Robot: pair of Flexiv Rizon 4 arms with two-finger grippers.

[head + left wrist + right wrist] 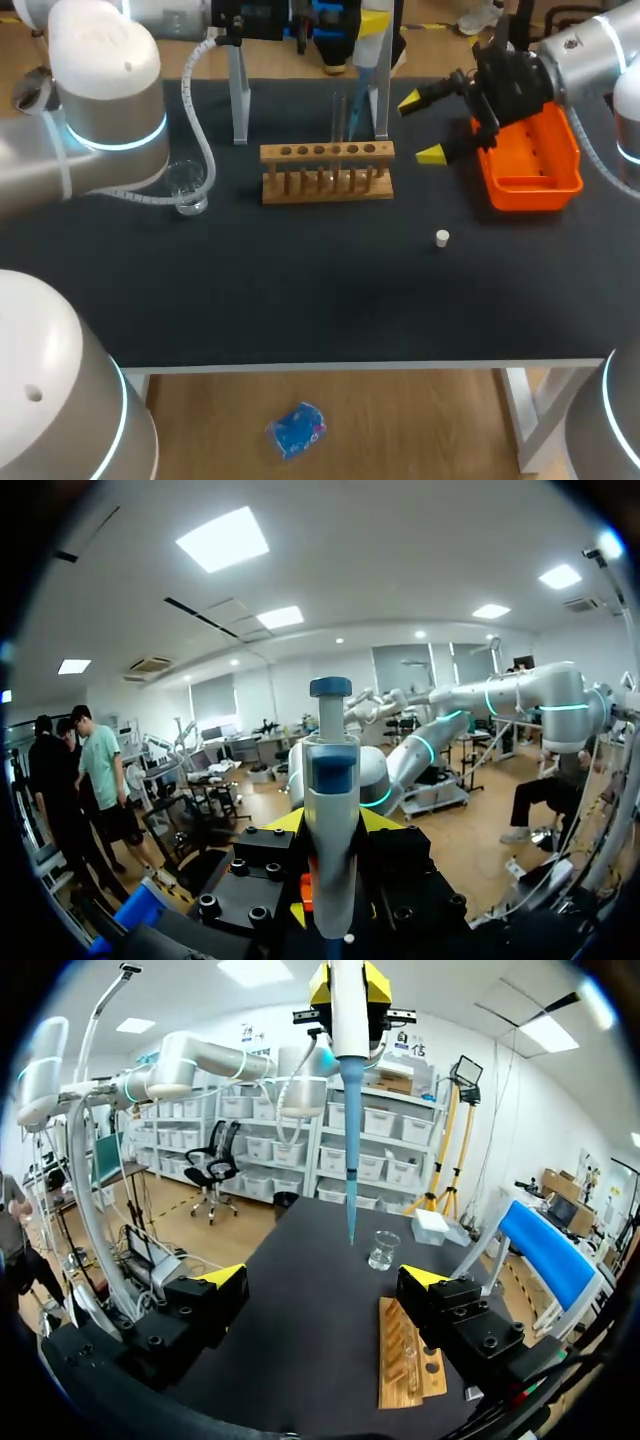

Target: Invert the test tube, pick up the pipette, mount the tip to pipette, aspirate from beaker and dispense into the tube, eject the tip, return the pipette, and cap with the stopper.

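While left hand [333, 825] clamps pipette [331, 770] | right hand [421, 127] spread wide

White pipette [330, 820], blue tip [351, 1190] mounted, hangs vertical at far middle; wooden rack [327, 172] apparently holds one clear tube [337, 118]; glass beaker [188, 188] left, white stopper [442, 238] near right.
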